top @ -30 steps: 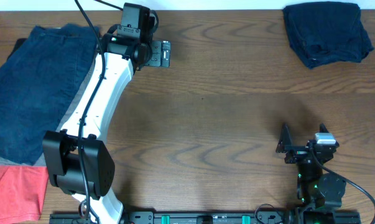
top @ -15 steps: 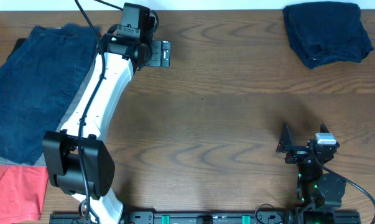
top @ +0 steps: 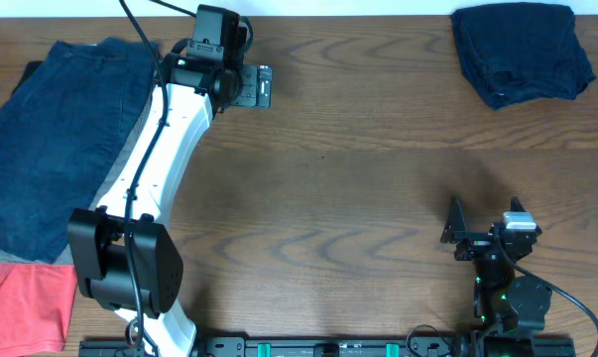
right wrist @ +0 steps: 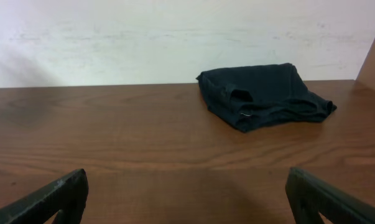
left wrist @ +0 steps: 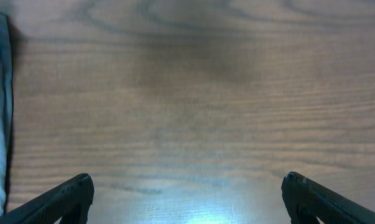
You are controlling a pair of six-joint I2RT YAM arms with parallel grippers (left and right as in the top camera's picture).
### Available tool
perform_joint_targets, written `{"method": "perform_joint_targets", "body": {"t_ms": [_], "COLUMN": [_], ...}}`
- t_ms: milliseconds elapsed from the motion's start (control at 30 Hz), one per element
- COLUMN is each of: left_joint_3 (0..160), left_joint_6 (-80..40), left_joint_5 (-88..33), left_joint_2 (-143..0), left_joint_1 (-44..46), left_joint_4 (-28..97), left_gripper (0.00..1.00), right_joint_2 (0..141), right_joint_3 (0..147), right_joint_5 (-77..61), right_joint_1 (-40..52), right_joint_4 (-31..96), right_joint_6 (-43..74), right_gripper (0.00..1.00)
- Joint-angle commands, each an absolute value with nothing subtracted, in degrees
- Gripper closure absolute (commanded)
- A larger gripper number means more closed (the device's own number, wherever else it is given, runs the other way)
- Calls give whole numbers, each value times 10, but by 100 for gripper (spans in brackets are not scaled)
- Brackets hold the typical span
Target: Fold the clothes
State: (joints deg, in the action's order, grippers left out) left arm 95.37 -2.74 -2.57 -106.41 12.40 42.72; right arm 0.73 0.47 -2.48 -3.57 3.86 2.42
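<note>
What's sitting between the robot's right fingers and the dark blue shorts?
Nothing. Only bare wooden table lies between the right fingers and the dark blue shorts; the right wrist view shows it.

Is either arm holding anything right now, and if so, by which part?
Nothing is held. The left tool and the right tool are both open and empty; the navy shorts lie untouched, far from both.

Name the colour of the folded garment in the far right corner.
Folded garment: plain dark navy, clearest in right wrist view.
</note>
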Motion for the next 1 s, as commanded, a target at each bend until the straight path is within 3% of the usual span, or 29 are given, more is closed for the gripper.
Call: {"method": "perform_joint_targets", "body": {"t_ms": [0, 667, 967], "left_joint_3": [950, 918, 720], "left_joint_6": [-22, 69, 68], "left_joint_5": [-19, -36, -73], "left_joint_2": [-1065, -845, -701], "left_joint_1": [114, 104, 64], "left_joint_4": [441, 355, 199], "left_gripper": [2, 2, 2], "right_joint_2": [3, 3, 3], "right_joint_3": [3, 3, 3], "right_joint_5": [-15, -15, -15], "right_joint_1": [-26, -26, -26], "right_joint_4": [41, 41, 41], "right_joint_6": [32, 32, 32], "right_gripper": [1, 1, 1]}}
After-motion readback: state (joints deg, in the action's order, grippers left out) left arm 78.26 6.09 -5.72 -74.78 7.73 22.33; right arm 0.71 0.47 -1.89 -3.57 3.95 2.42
